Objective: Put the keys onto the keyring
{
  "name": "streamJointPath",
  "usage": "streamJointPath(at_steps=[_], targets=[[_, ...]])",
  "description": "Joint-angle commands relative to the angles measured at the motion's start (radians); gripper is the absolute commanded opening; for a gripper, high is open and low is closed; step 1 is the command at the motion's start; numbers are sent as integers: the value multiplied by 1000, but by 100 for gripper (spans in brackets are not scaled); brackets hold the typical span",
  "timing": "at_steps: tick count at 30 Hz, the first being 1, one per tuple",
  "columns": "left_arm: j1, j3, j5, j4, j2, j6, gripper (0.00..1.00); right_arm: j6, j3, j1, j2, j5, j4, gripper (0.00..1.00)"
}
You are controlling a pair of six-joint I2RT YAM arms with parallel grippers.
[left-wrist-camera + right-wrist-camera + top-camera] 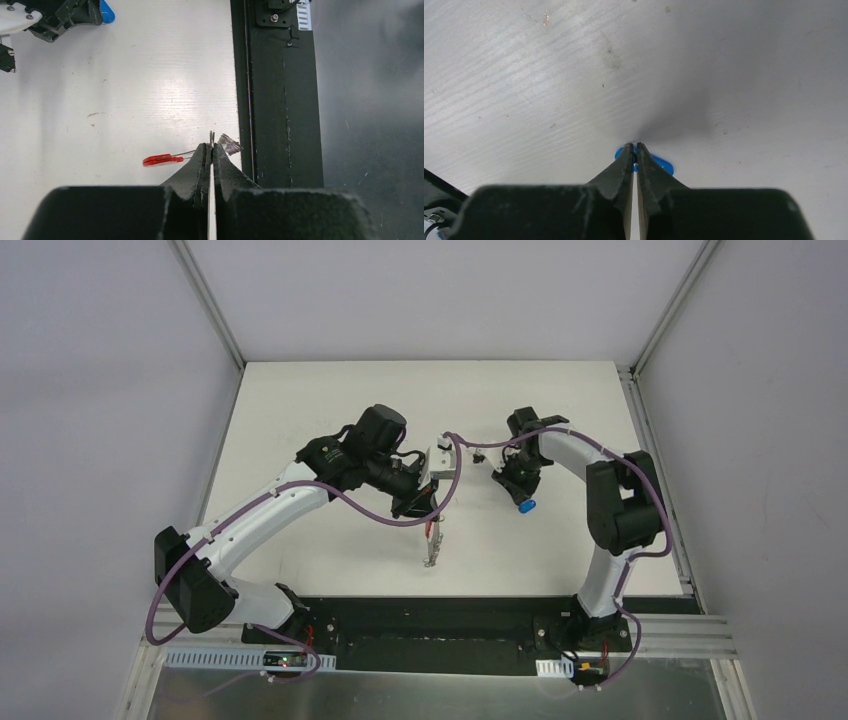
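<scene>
- From the top view, the left gripper (432,510) sat near the middle of the table (300,410). The keyring (431,545) hung from it toward 6 o'clock, with the red band (432,530) above and the silvery rings (430,558) below. At about 3 o'clock of it, near but apart, the right gripper (518,490) was down at the blue key (526,506).
- From the left wrist, the jaws were pressed together on the keyring's thin middle. The red band stuck out at 9 o'clock of the tips and the silvery rings at 2 o'clock, just beside the black strip (280,125).
- From the right wrist, the jaws were all but touching and looked clamped on the blue key's head, which showed either side of the tips, low against the table.
- Risk: the pinch looked to sit at the very fingertips on a small, smooth head — a lift could let the key twist or squirt free.
- Risk: the keyring was held by a thin part and dangled loose, so it could swing or turn in the grip — the ring's opening might then face away from the key.
</scene>
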Motion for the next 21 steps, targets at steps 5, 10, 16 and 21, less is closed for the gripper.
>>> streamJointPath(at_steps=[5,10,16,21], targets=[[2,10,18,-4,-21,24,0,49,-5,-10,-85,-61,-39,5],[2,7,17,-6,-23,26,0,67,-19,-18,-107,-86,-37,3],[2,1,8,-4,-23,26,0,101,-36,-45,-139,-147,-31,1],[2,1,-24,7,-20,14,0,134,-44,-70,-196,-237,-28,0]])
